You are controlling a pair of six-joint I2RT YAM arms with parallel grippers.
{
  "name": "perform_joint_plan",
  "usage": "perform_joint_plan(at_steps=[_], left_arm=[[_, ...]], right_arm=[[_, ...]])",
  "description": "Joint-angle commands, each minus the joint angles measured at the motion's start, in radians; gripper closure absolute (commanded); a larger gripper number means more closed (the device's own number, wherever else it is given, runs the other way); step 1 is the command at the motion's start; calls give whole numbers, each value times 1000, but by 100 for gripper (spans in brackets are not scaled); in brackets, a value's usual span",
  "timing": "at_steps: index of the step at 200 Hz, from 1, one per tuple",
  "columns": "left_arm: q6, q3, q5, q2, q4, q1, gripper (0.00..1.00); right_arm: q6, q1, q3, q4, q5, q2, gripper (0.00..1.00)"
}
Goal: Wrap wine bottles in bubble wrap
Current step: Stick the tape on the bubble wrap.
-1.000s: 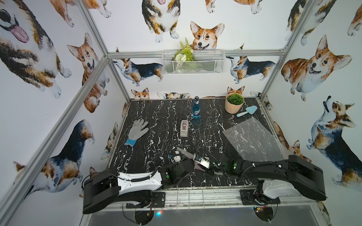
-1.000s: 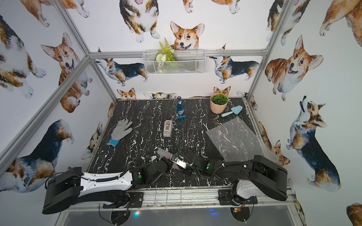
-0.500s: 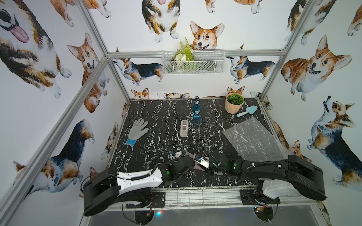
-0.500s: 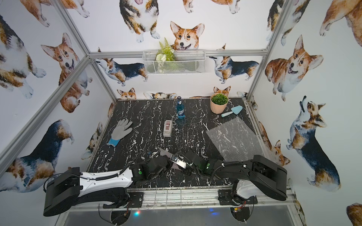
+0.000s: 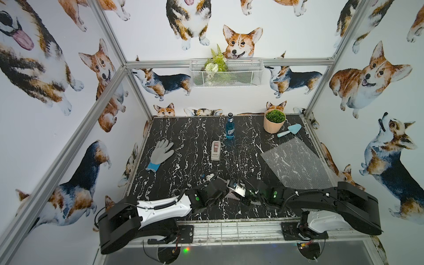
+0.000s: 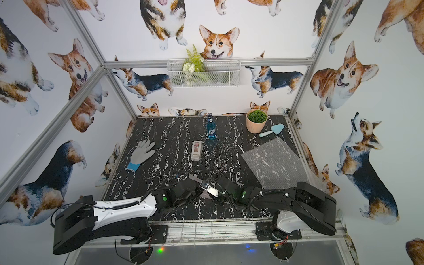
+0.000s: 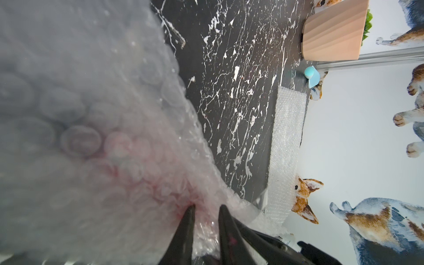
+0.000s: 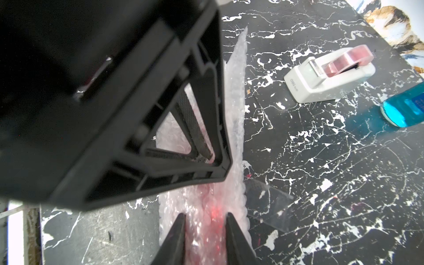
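A red-pink wine bottle [image 8: 207, 206] lies near the table's front edge, rolled in bubble wrap [image 7: 96, 137], showing only as a red tint through the film. My right gripper [image 8: 205, 216] is shut on this wrapped bottle. Facing it, my left gripper [image 7: 206, 207] pinches the wrap at the roll's other end, fingers a narrow gap apart. In both top views the two grippers [image 5: 220, 191] [image 5: 237, 195] meet over the bundle. A blue wine bottle [image 5: 230, 128] [image 6: 211, 128] stands upright at the back. A second bubble wrap sheet [image 5: 296, 163] [image 6: 275, 163] lies flat on the right.
A grey tape dispenser [image 5: 216, 150] [image 8: 328, 75] sits mid-table in front of the blue bottle. A grey glove [image 5: 160, 153] lies at the left. A potted plant [image 5: 274, 121] and a light-blue trowel [image 5: 290, 130] are at the back right. A clear strip of film [image 8: 266, 202] lies beside the bundle.
My left arm has shifted slightly at the bundle, and its fingers seem to have eased apart a little. The right arm and the wrapped bottle have stayed put.
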Motion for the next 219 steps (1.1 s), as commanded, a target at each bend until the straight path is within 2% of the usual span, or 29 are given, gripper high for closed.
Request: perform_joint_plan(at_steps=[1,45,52,72,87,115,122,131,167,219], left_arm=[[6,3,22,-19,-81,4,75],[5,4,-7,-48,-68,9,72],[7,8,-13,-51,-67,9,66],[18,17,-12,-56,-72,10,65],[22,19,-11,-65,-88,15,56],[31,27,-14,-92,-149,19,53],[32,31,-13,-97,-162,20,46],[38,37,-11,-99,-170,23,42],[51,39,16,-77,-146,35,42],[158,110,9,-149,-265,77,43]], right_arm=[[-25,5,-13,-135,-41,4,70],[-25,4,-10,-135,-46,7,70],[-25,4,-13,-135,-45,6,70],[-25,4,-12,-139,-48,6,71],[-25,5,-14,-139,-49,6,71],[-25,4,-12,-139,-50,9,71],[-25,6,-12,-139,-50,9,71],[-25,4,-11,-139,-51,9,71],[-22,4,-11,-142,-50,6,71],[-24,4,-11,-141,-55,13,71]])
